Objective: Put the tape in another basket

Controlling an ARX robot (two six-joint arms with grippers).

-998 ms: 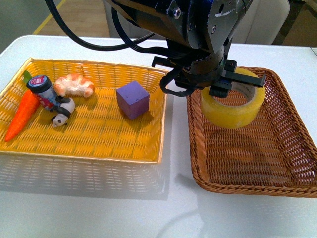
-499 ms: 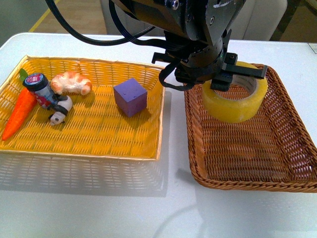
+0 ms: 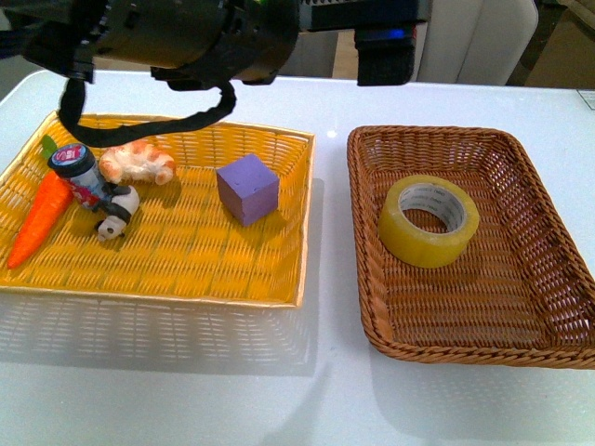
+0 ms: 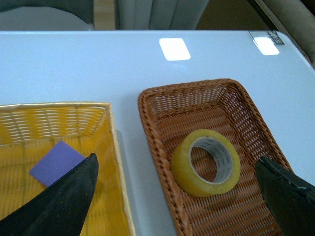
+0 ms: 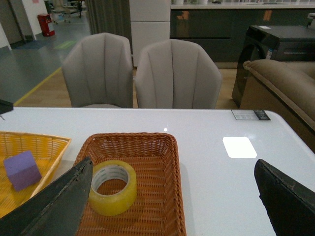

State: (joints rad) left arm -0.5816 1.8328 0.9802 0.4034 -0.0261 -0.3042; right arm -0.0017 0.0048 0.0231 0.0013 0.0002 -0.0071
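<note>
Tape (image 3: pixel 429 221) lying flat in the brown basket (image 3: pixel 465 353), hole up, a bit nearer the left wall, touching no wall. Nothing holding it. Seems finished, going by that.

Left jaws spread wide, up above the tape, with nothing between them. Right jaws spread wide too and empty, high over the tabletop (image 3: pixel 325 400), looking down on the same basket.

Still some room for trouble:

Coming down again with the left jaws right over the tape. Could bump the tape and shove it against the wall, or tip it up on its edge. Once on its edge, could roll.

Catching a jaw tip on the bumpy woven rim. Could drag the whole basket across the smooth tabletop, maybe toward the yellow tray (image 3: pixel 158 295) just beside it.

Closing on the tape by mistake and lifting. Would undo the job.

Swinging the dark arm (image 3: pixel 186 37) sideways. Black cable loop (image 3: pixel 139 121) hanging low over the far edge of the yellow tray, near the little toys (image 3: pixel 112 190). Could hook one, or knock the purple block (image 3: pixel 248 189), or tug the tray.

No fear of rolling for now, lying flat like that.

Safest guess: go straight up and away, slowly, with both jaws kept wide.
</note>
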